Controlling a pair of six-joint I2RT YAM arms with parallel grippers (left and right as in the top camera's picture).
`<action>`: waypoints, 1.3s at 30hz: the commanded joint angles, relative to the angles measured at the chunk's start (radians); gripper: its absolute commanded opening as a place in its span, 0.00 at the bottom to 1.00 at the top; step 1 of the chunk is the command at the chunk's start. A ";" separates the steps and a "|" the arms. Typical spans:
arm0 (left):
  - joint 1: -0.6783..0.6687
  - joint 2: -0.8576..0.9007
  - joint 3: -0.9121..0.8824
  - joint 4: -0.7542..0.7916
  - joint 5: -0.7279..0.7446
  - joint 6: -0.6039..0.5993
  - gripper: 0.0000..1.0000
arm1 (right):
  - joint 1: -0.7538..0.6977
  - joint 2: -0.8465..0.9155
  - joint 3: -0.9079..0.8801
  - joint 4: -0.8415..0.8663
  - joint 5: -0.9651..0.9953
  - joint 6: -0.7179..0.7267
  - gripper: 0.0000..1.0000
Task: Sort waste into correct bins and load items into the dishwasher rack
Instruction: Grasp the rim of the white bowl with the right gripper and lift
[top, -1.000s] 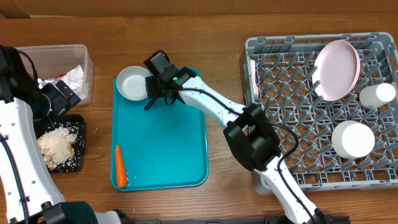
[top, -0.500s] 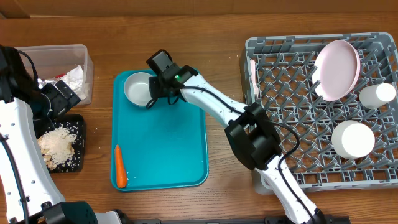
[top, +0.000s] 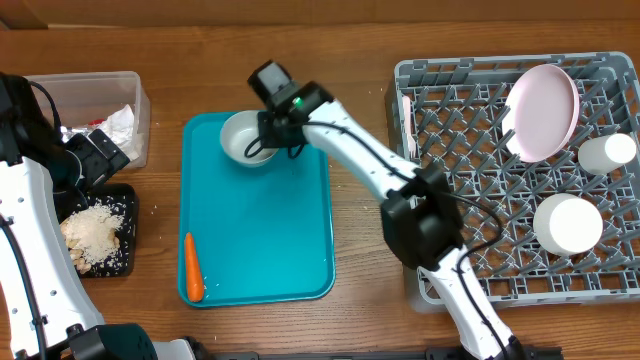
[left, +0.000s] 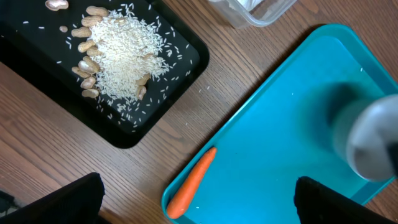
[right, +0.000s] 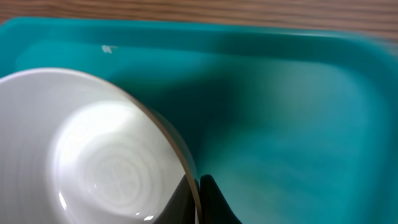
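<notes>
My right gripper (top: 268, 137) is shut on the rim of a small white bowl (top: 242, 138) and holds it over the far end of the teal tray (top: 290, 260); the right wrist view shows the bowl (right: 93, 155) with my fingers (right: 198, 199) pinching its rim. An orange carrot (top: 193, 268) lies at the tray's near left edge, also in the left wrist view (left: 191, 182). My left gripper (left: 196, 199) is open above the left side of the table. The grey dishwasher rack (top: 430, 90) holds the pink plate (top: 543, 112), a white cup (top: 607, 152) and an upturned bowl (top: 567, 224).
The clear tub (top: 135, 90) at far left holds the napkin and foil wrapper. The black tray (top: 128, 215) holds nuts and white rice (top: 95, 235), also seen in the left wrist view (left: 118, 53). A white fork (top: 407, 125) stands at the rack's left side.
My right gripper has lifted the bowl and carried it right and slightly toward the tray's middle, tilting it. The left arm has not moved.
</notes>
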 joint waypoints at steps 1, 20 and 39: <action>0.003 0.000 -0.001 0.001 -0.011 -0.018 1.00 | -0.039 -0.193 0.087 -0.085 0.160 0.001 0.04; 0.003 0.000 -0.001 0.001 -0.011 -0.017 1.00 | -0.304 -0.541 0.092 -0.547 0.795 0.097 0.04; 0.003 0.000 -0.001 0.001 -0.011 -0.017 1.00 | -0.463 -0.536 -0.277 -0.655 1.146 0.460 0.04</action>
